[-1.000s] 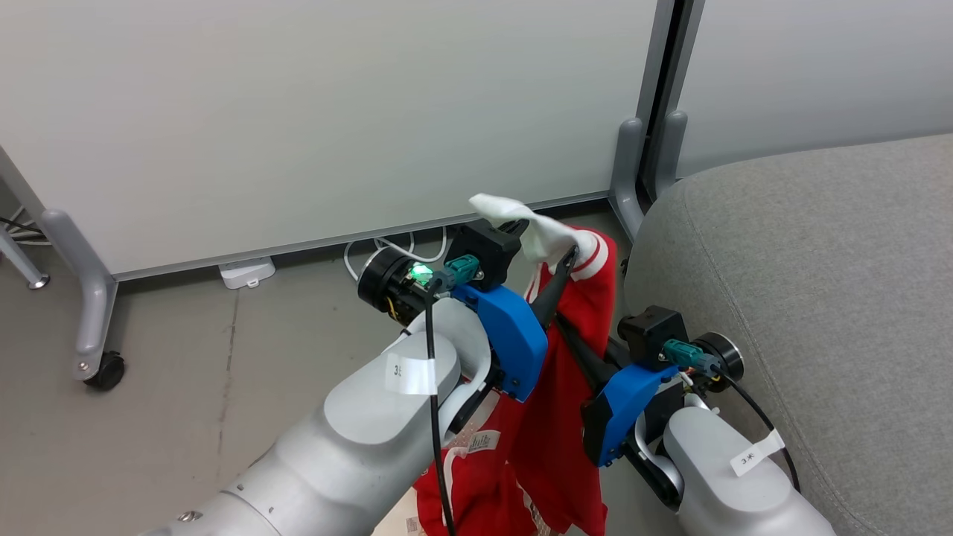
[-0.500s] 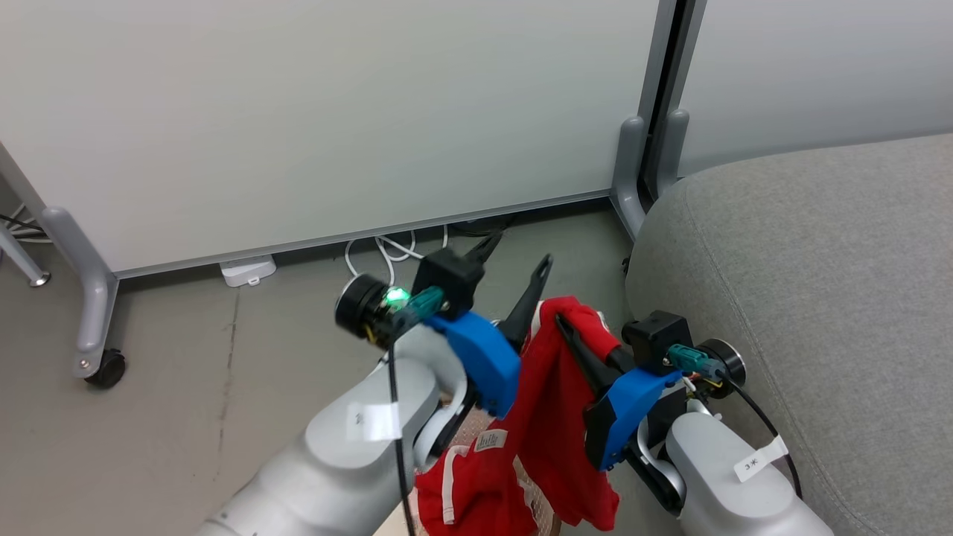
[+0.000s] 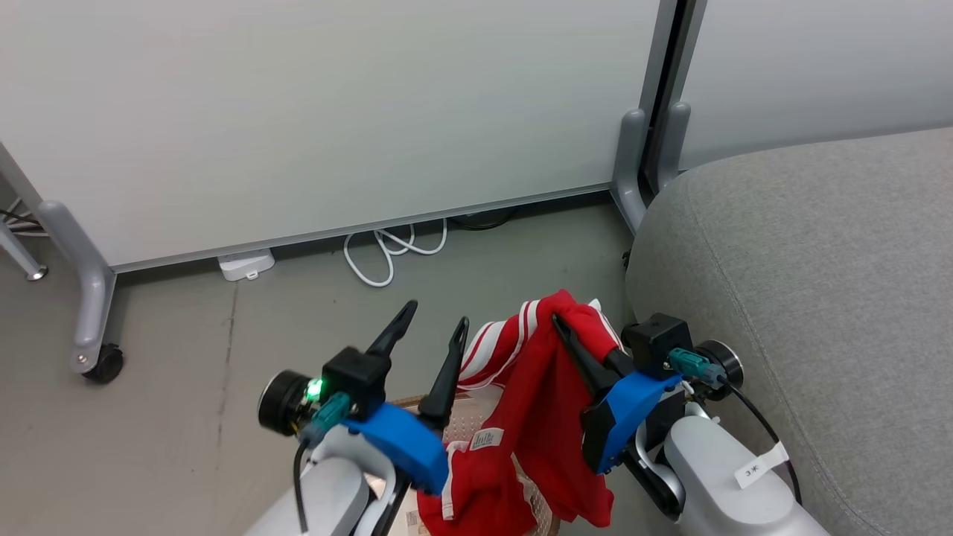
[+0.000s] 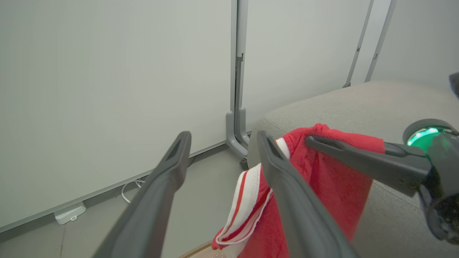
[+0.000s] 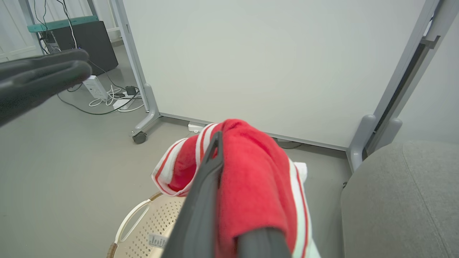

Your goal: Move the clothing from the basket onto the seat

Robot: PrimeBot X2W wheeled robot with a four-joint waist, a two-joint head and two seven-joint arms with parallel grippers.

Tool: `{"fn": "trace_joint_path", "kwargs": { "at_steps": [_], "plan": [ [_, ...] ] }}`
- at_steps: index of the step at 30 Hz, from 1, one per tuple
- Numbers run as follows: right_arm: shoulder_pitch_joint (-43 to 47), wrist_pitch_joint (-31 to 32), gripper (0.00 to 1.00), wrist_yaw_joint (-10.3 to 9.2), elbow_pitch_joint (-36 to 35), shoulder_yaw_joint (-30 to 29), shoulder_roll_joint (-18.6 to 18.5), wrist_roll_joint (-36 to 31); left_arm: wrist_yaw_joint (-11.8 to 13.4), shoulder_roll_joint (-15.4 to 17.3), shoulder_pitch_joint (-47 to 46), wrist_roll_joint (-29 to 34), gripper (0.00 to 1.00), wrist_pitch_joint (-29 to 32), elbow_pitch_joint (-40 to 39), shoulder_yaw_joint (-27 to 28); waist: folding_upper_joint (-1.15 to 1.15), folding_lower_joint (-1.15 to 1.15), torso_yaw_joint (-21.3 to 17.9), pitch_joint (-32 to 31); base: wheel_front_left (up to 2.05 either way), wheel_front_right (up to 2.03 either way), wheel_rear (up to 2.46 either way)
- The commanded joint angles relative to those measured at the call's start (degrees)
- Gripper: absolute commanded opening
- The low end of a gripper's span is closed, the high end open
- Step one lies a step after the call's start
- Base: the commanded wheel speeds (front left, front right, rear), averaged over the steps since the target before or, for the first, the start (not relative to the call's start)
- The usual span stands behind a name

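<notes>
The clothing [image 3: 547, 406], bright red with white striped trim, hangs from my right gripper [image 3: 560, 324], which is shut on its top fold just left of the seat's edge. In the right wrist view the clothing [image 5: 252, 172] drapes over the right gripper [image 5: 220, 141] and hides one finger. My left gripper [image 3: 434, 318] stands open with nothing between its fingers, to the left of the clothing; in its own view the left gripper [image 4: 224, 138] is apart from the clothing [image 4: 322, 175]. The cream basket [image 5: 150, 222] sits below on the floor. The grey seat [image 3: 804, 283] lies at the right.
White partition panels stand behind, with grey feet and a caster [image 3: 97, 365] at the left and a double post [image 3: 644, 171] beside the seat. A white cable [image 3: 387, 253] and a white adapter [image 3: 246, 266] lie on the floor by the panel's base.
My left gripper, earlier raised with the white trim draped over its open fingers, has drawn back down and to the left, free of the fabric. The clothing now hangs from the right gripper alone.
</notes>
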Motion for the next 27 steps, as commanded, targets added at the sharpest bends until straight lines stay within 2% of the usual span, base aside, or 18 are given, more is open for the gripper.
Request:
{"fn": "trace_joint_path", "kwargs": {
  "at_steps": [1, 8, 13, 27],
  "plan": [
    [0.6, -0.3, 0.00, 0.01, -0.4, 0.2, -0.1, -0.1, -0.3, 0.4, 2.1, 1.6, 1.00, -0.3, -1.3, 1.5, 0.00, 0.00, -0.2, -0.1, 0.00, 0.00, 0.00],
    [1.0, -0.3, 0.00, 0.01, -0.9, 0.2, -0.1, -0.3, -3.1, 1.2, 10.5, 8.1, 1.00, -0.3, -5.5, 9.1, 0.00, 0.00, -0.6, -0.4, 0.00, 0.00, 0.00],
    [1.4, -0.3, 0.00, 0.01, -0.9, 0.4, -0.1, -0.3, -5.4, 1.3, 13.4, 11.0, 1.00, -0.3, -6.2, 12.4, 0.00, 0.00, -0.6, -0.7, 0.00, 0.00, 0.00],
    [1.7, -0.3, 0.00, 0.01, -0.4, 0.5, -0.1, 0.9, -8.3, -0.8, 16.1, 15.8, 1.00, -0.3, -5.1, 17.1, 0.00, 0.00, -1.0, -0.9, 0.00, 0.00, 0.00]
  ]
}}
